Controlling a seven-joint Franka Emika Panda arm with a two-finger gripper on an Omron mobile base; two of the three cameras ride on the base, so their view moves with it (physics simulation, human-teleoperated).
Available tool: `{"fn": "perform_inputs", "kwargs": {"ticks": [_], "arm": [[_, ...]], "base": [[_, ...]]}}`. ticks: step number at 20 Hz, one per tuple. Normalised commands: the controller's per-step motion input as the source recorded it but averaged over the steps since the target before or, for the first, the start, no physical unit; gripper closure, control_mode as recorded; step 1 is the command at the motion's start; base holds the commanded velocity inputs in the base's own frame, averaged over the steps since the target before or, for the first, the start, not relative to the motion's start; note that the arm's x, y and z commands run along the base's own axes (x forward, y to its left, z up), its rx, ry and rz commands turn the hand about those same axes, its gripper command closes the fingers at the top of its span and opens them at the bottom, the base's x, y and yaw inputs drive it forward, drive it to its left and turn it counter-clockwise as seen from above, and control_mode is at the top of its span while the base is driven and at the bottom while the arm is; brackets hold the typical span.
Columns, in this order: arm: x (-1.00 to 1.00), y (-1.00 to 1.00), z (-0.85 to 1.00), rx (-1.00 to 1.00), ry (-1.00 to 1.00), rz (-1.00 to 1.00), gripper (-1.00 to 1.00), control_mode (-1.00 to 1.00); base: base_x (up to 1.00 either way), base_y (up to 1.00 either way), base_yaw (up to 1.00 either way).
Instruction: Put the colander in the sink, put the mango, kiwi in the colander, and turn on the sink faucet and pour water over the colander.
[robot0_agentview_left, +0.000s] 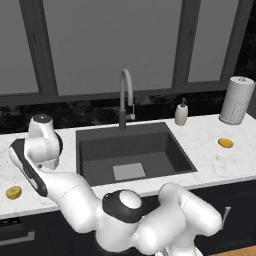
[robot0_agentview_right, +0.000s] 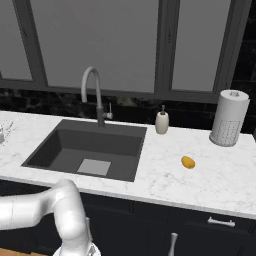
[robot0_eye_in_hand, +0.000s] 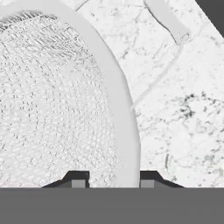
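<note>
On the marble counter, the pincer (robot0_eye_in_hand: 112, 183) straddles and pinches the unmarked colander (robot0_eye_in_hand: 52, 100) rim.

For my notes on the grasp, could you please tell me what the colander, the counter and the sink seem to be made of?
The colander: white fine mesh walls with a smooth solid rim, probably enamelled metal or plastic. The counter: white stone with grey veins, like polished marble. The sink: dark grey, matte and without glare, possibly composite granite; being rendered, none is certain.
</note>
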Motion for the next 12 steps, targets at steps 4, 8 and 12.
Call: {"fn": "perform_inputs", "kwargs": {"ticks": [4,8,12], "arm": [[-0.46,-0.77,0.66,0.34,-0.2,-0.01,1.0,-1.0],[-0.38,-0.88,0.78,0.34,-0.2,0.0,1.0,-1.0],[-0.34,-0.51,1.0,0.14,-0.08,0.0,1.0,-1.0]], "base": [[0.0,0.0,0.0],[0.0,0.0,0.0],[0.0,0.0,0.0]]}}
